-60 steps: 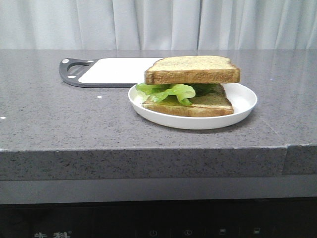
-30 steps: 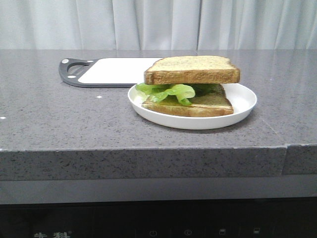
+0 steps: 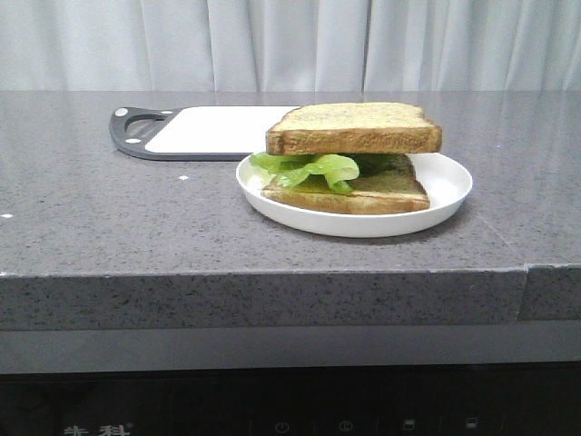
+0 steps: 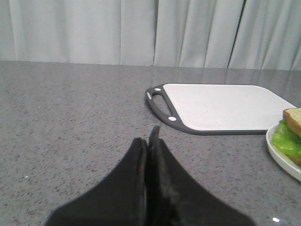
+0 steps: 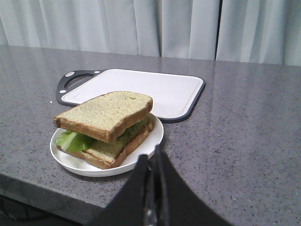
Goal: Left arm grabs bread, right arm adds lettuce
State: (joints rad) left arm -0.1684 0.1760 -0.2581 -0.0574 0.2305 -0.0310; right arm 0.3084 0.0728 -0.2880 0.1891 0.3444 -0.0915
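On a white plate (image 3: 449, 195) a slice of bread (image 3: 352, 127) lies on top of the green lettuce (image 3: 304, 169), which lies on a second slice (image 3: 381, 191). The same stack shows in the right wrist view, top bread (image 5: 106, 113), lettuce (image 5: 75, 140), plate (image 5: 153, 136). My right gripper (image 5: 151, 157) is shut and empty, held back near the counter's front edge just right of the plate. My left gripper (image 4: 147, 139) is shut and empty over bare counter, left of the plate (image 4: 282, 153). Neither arm shows in the front view.
A white cutting board with a dark rim and handle (image 3: 195, 132) lies behind and left of the plate; it also shows in the left wrist view (image 4: 221, 106) and right wrist view (image 5: 141, 89). The grey counter's front edge (image 3: 272, 272) is close. Curtains hang behind.
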